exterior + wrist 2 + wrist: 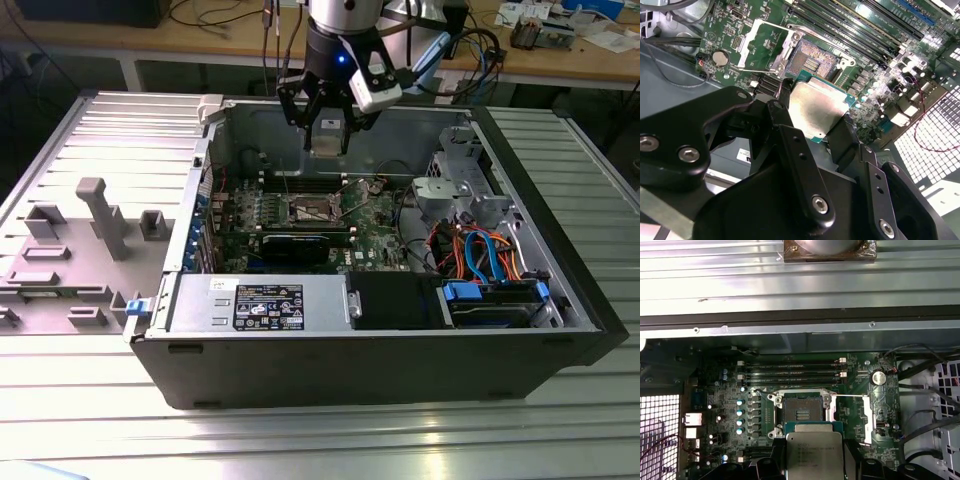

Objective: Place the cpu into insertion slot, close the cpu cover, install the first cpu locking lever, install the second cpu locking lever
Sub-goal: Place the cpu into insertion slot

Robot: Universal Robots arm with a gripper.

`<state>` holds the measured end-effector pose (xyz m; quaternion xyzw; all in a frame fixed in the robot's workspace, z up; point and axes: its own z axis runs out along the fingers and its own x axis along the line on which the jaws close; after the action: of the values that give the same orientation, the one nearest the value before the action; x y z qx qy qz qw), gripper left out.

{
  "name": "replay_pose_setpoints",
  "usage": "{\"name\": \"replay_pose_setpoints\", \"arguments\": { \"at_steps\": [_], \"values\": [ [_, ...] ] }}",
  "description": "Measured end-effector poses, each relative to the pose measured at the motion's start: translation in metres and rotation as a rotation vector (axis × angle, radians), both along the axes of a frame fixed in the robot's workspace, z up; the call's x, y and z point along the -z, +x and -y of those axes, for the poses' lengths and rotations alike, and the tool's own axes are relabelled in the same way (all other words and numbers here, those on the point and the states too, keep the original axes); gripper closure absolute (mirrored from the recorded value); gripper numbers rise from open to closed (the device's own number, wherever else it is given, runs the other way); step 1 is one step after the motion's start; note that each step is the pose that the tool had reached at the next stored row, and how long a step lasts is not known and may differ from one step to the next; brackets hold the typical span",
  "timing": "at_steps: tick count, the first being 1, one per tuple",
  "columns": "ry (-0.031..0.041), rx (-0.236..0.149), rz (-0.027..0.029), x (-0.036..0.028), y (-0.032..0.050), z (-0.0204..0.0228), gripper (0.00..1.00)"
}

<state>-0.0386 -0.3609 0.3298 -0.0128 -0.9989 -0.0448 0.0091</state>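
Ribbed metal table (300,440) carries an open computer case (350,370); the case's near wall hides the lower part of its interior in the exterior view. Behind it, a wooden table (590,68) with cables and small items is cut off by the frame edge; on the exterior view's left, a grey fixture plate (60,270) holds upright blocks. Inside the case lie a silver power supply (260,300), a bundle of orange and blue cables (480,250) and a green circuit board (375,235). Above the board hangs the hand (328,138), closed on the cpu (815,110); black fingers (842,137) clamp two opposite edges and cover them; part of the chip is cut off in the first wrist view. The insertion slot (801,412) is bare, with its contacts exposed; the cpu is held clear above the board, near the slot, not seated. The cpu cover (746,47) is swung open to one side of the slot.
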Motion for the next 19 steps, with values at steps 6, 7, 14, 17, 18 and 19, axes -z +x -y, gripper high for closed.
{"name": "replay_pose_setpoints", "arguments": {
  "at_steps": [6,7,14,17,18,19],
  "values": [
    [0.0000,0.000,0.0000,0.0015,0.0000,0.0000,0.45],
    [0.0000,0.000,0.0000,0.0016,0.0000,0.0000,0.45],
    [0.0001,0.000,0.0000,0.0029,0.0000,0.0000,0.45],
    [0.0000,0.000,0.0000,0.0042,0.0000,0.0000,0.45],
    [0.0000,0.000,0.0000,0.0054,0.0000,0.0000,0.45],
    [0.0001,0.000,0.0000,0.0057,0.0000,0.0000,0.45]
  ]
}}
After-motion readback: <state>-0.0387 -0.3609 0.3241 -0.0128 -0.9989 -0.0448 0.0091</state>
